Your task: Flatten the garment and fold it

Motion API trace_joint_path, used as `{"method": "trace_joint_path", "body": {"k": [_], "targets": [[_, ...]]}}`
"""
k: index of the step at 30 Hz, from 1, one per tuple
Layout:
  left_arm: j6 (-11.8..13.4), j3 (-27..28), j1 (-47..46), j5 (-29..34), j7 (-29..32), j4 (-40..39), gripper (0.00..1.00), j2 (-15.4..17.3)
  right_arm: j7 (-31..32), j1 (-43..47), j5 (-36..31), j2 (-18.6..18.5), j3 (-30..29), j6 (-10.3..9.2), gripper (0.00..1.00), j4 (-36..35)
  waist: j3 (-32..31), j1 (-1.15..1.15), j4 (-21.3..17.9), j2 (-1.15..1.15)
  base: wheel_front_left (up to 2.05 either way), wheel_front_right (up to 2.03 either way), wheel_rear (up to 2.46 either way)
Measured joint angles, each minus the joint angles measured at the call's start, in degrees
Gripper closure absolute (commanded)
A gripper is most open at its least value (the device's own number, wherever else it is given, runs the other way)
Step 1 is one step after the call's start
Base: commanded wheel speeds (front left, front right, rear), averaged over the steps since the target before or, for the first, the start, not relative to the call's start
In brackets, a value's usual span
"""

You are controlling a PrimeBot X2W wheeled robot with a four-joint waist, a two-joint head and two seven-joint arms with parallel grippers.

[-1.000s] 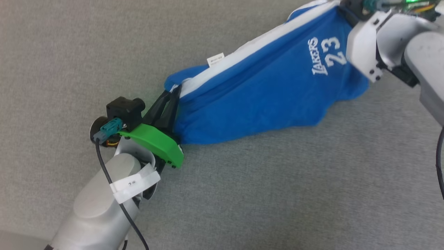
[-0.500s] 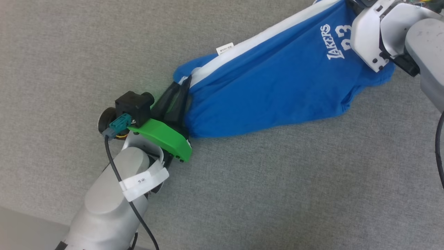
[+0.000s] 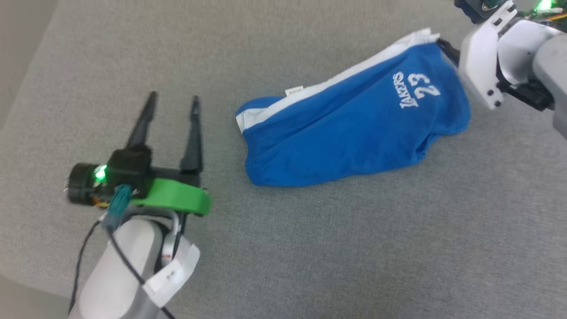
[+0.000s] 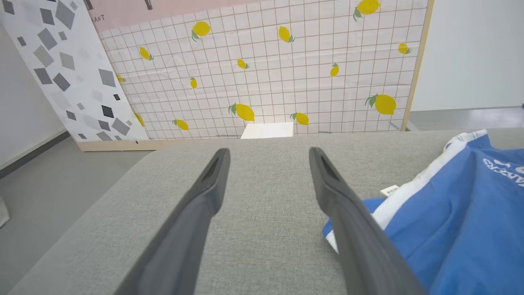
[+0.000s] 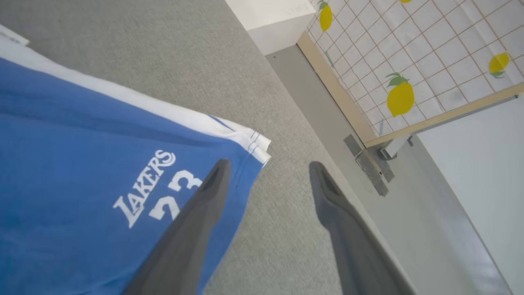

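black fingers of the left gripper [image 3: 173,98] stand wide apart with nothing between them, near the gathered end of the garment [image 3: 354,128] but clear of it. the right gripper [image 5: 269,164] is spread wide too and empty, one finger over the hem corner beside the white print. the blue shorts lie rumpled on the grey fabric surface [image 3: 354,248], between the two grippers.
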Motion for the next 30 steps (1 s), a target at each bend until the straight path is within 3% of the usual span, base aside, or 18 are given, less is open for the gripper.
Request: {"method": "trace_joint_path", "body": {"k": [8,12,15,25,30], "targets": [[3.8,7.1,6.8,5.1,0.0,-7.9,0.0,-2.2,26.7,-0.8,6.7,-7.9,0.6,0.0,0.0,-12.6,-3.0,0.0,1.2,0.0,0.0,0.0,0.0],[4.2,9.8,9.1,7.6,0.0,-9.7,0.0,-3.9,34.8,-1.3,9.3,-9.6,0.6,0.0,0.0,-13.8,-2.2,0.0,2.6,0.0,0.0,0.0,0.0],[3.3,10.8,9.7,8.2,0.0,-10.5,0.0,-6.0,37.1,-2.1,10.5,-9.9,0.6,0.0,0.0,-12.3,-1.1,0.0,3.9,0.0,0.0,0.0,0.0],[-4.2,16.0,10.7,7.9,0.0,-9.6,0.0,-12.4,38.8,0.0,13.2,-9.3,-0.8,0.0,0.0,-5.3,3.9,0.0,9.5,0.0,0.0,0.0,0.0],[-6.8,18.5,10.7,8.7,0.0,-7.0,0.0,-12.8,38.3,0.8,13.3,-9.4,-1.6,0.0,0.0,-5.8,5.3,0.0,10.3,0.0,0.0,0.0,0.0]]}}
